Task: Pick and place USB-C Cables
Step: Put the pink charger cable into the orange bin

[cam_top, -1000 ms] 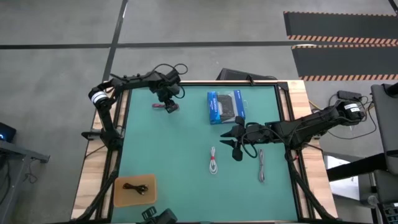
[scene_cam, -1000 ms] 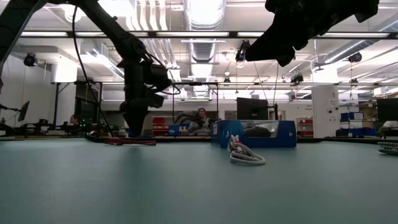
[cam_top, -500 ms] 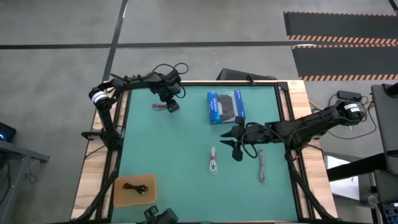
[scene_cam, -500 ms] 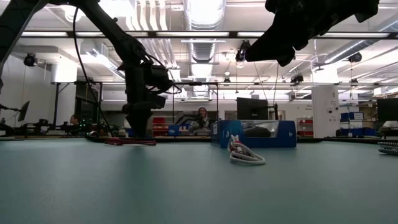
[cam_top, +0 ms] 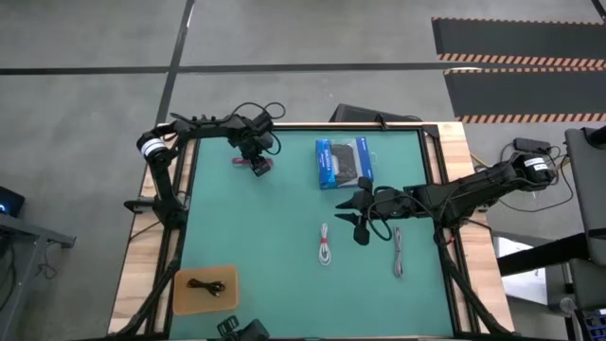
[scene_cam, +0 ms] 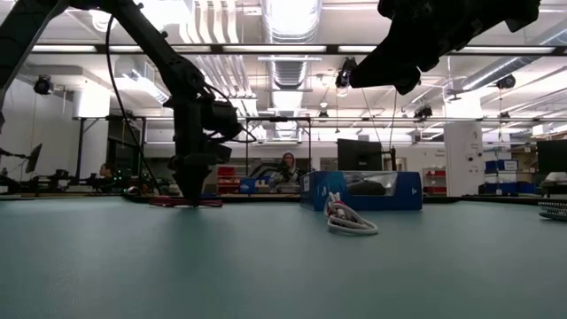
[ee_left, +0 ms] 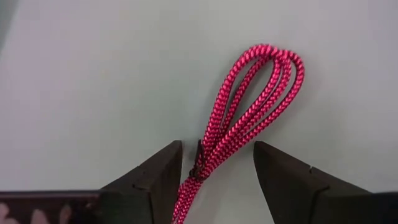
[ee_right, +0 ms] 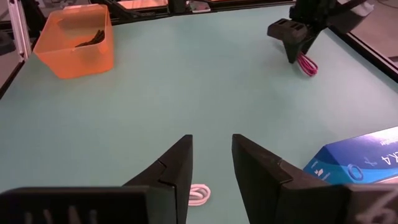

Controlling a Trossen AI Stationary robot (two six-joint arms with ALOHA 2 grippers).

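Observation:
The red cable [ee_left: 249,112] lies folded in a loop on the green mat near the table's far left [cam_top: 248,162]. My left gripper [ee_left: 217,168] is open, down at mat level [scene_cam: 191,197], with one finger on each side of the cable's bundled middle; no touch shows. The white cable [cam_top: 325,244] and the grey cable [cam_top: 398,252] lie flat right of centre. A black cable [cam_top: 205,285] rests in the orange tray [ee_right: 65,59]. My right gripper [cam_top: 358,216] is open and hovers above the mat between the box and the white cable.
A blue-and-black packaged box [cam_top: 343,162] lies on the mat's far middle, right of the red cable. The orange tray [cam_top: 186,296] sits at the near left corner. Bare mat stretches between the tray and the white cable [ee_right: 199,194]. A person sits in the room behind [scene_cam: 286,168].
My left gripper has come down from a little above the mat until its fingertips are at mat level around the red cable. The cable has stayed where it was, and the right arm has kept still.

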